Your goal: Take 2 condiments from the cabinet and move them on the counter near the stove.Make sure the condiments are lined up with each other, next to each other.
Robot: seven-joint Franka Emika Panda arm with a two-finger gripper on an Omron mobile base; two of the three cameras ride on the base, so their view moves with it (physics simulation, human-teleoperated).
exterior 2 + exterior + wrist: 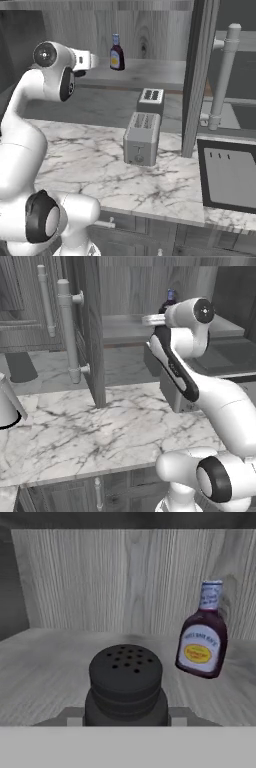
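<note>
A short black shaker (126, 684) with a perforated top stands right in front of the hand camera on the cabinet shelf (45, 677). My gripper (126, 716) is shut on it, with a grey finger pad (74, 718) against each side of its base. The taller brown sauce bottle (201, 639), with yellow label and blue cap, leans a little further back on the right. It also stands on the shelf (145, 72) as the sauce bottle (117, 52) and pokes up behind my arm as the sauce bottle (170, 300). My hand (85, 61) reaches into the open cabinet.
The cabinet door (92, 331) stands open with its long bar handle (67, 331); a second door (197, 75) rises on the right. A grey toaster (142, 137) sits on the marble counter (90, 165) below the shelf. A kettle (7, 403) is at far left, a dark framed panel (230, 177) at lower right.
</note>
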